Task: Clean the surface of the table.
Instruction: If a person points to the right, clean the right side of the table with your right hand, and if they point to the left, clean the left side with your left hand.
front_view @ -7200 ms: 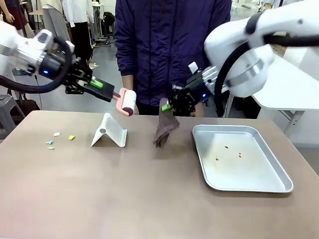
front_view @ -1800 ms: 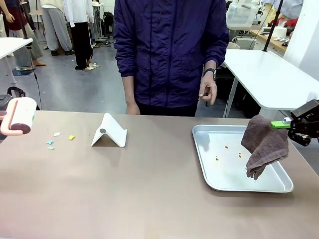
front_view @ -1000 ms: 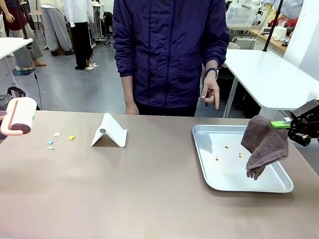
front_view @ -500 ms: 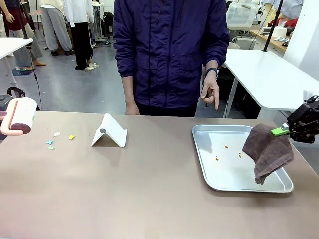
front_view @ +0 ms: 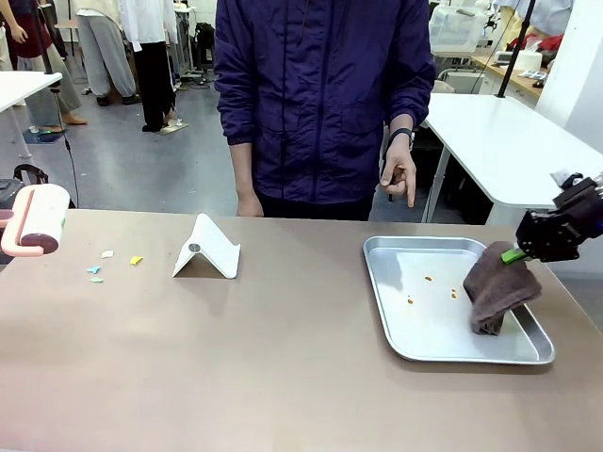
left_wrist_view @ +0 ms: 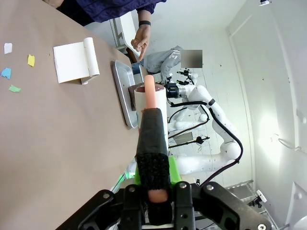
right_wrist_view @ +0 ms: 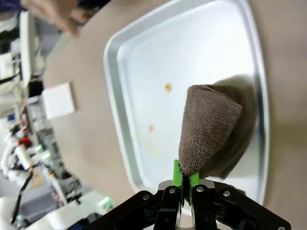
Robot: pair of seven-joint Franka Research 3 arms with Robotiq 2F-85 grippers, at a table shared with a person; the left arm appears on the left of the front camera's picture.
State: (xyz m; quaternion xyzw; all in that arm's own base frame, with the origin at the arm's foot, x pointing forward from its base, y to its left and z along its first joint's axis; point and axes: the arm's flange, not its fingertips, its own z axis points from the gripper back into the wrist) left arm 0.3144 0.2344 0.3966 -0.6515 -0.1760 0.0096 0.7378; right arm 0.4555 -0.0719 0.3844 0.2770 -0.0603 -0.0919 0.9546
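Right hand (right_wrist_view: 186,181) rises from the bottom edge, green pads pinched tight on a corner of a brown cloth (right_wrist_view: 211,129). Cloth's lower folds rest inside a shiny metal tray (right_wrist_view: 201,43), against one long rim. Two small orange crumbs (right_wrist_view: 167,87) on the tray floor, apart from the cloth. Tan bench (right_wrist_view: 81,143) surrounds the tray; a white stand (right_wrist_view: 57,100) sits farther off

Near the far left corner of the table (front_view: 283,367), the lint roller (front_view: 40,218) runs off frame. Orange specks (front_view: 429,280) in the tray (front_view: 424,240) are too small to identify.
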